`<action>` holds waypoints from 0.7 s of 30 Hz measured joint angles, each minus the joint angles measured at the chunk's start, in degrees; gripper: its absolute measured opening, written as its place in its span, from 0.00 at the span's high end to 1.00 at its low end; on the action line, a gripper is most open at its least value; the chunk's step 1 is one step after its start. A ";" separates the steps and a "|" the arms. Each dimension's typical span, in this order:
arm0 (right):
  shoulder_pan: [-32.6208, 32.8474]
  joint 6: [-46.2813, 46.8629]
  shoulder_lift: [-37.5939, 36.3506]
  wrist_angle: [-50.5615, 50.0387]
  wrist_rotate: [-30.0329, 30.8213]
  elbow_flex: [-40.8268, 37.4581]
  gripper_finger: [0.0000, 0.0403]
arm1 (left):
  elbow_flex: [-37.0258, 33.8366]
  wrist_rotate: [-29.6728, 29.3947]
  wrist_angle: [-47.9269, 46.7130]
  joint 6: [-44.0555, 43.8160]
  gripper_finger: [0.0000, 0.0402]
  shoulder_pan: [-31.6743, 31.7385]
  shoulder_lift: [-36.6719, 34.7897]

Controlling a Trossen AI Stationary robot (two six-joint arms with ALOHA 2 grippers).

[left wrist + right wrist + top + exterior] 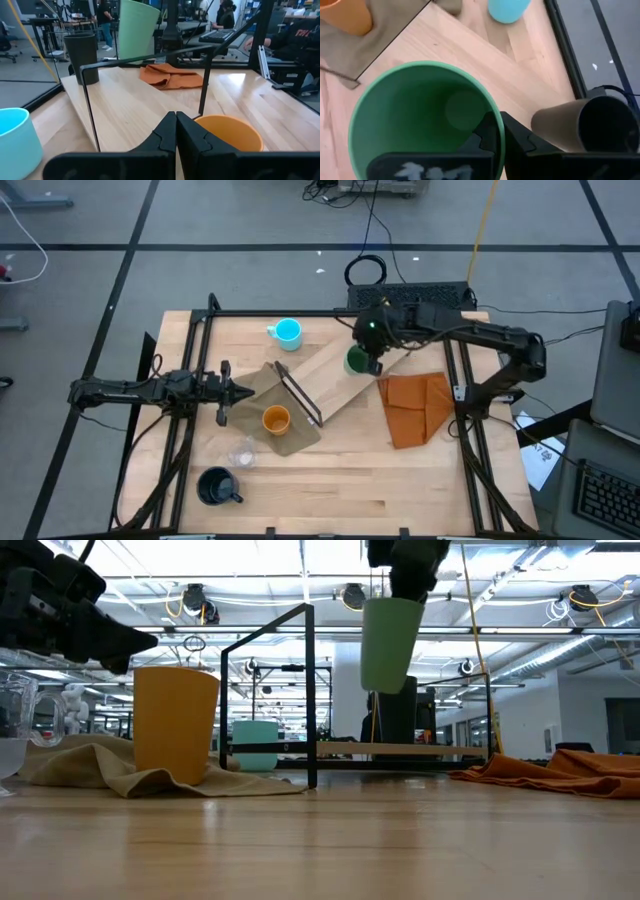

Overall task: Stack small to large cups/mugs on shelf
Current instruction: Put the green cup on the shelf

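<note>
One green cup (420, 120) – rim pinched by right end effector (492, 135).

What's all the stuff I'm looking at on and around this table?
Green cup: one, pale green, held in the air above the shelf's far end.
Black tumbler: one, black, standing on the shelf's far end.
Orange cup: one, orange, on the tan cloth.
Cyan mug: one, cyan, on the table beyond the shelf.
Dark mug: one, near-black, table's front edge.
Clear cup: one, see-through, between the orange cup and the dark mug.
Shelf: one, pale plywood with a black frame, lying diagonally mid-table.
Tan cloth: one, under the shelf's frame end.
Orange cloth: one, folded, right of the shelf.
Left pincer: shut, empty, near the orange cup.
Right pincer: gripping the green cup's rim.
</note>
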 joint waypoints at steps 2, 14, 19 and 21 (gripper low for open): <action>-1.69 -0.99 0.66 0.21 -1.87 0.81 1.00 | 0.00 0.00 -0.32 0.03 0.98 -0.01 0.00; -10.28 -2.62 1.27 1.01 -6.60 2.13 1.00 | 0.02 0.07 -0.73 0.10 0.97 -0.01 0.00; -11.16 -3.51 2.50 2.73 -8.18 2.13 1.00 | 0.02 0.10 -0.77 0.11 0.98 0.00 0.00; -11.22 -3.80 3.34 3.21 -9.45 2.39 1.00 | 0.02 0.13 -0.77 0.11 0.98 -0.01 0.01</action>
